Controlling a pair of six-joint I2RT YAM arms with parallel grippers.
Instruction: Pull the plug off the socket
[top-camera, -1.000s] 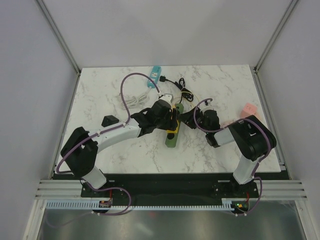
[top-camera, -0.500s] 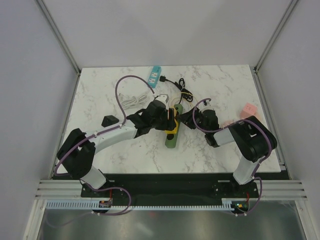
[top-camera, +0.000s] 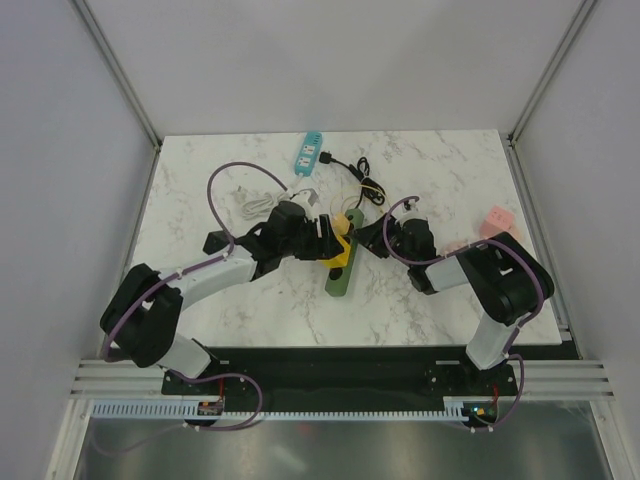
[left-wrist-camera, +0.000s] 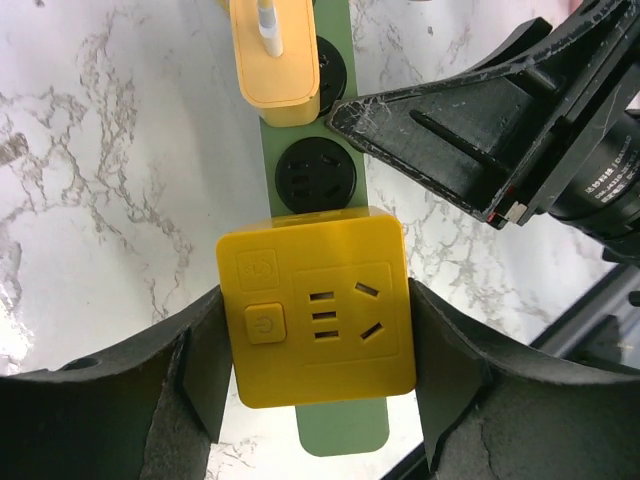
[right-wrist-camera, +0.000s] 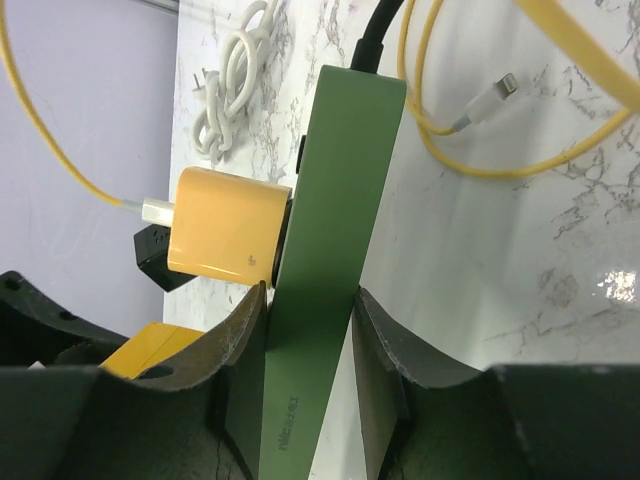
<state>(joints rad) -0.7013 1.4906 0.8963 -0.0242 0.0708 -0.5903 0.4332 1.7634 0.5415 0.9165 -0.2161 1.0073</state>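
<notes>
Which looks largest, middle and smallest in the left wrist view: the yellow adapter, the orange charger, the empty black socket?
1. yellow adapter, plainly largest.
2. orange charger, partly cut by the top edge.
3. empty black socket, smallest.

Plug (left-wrist-camera: 315, 310) and socket strip (right-wrist-camera: 330, 200) look matt plastic (smooth), table (left-wrist-camera: 90, 200) glossy.

The left arm (top-camera: 215, 270) and right arm (top-camera: 455, 272) share white tubular links and black joint housings; a looped purple cable (top-camera: 240, 167) runs along each. The matte black fingers (left-wrist-camera: 140, 410) look scuffed; white lettering (left-wrist-camera: 607, 168) marks one black housing.
</notes>
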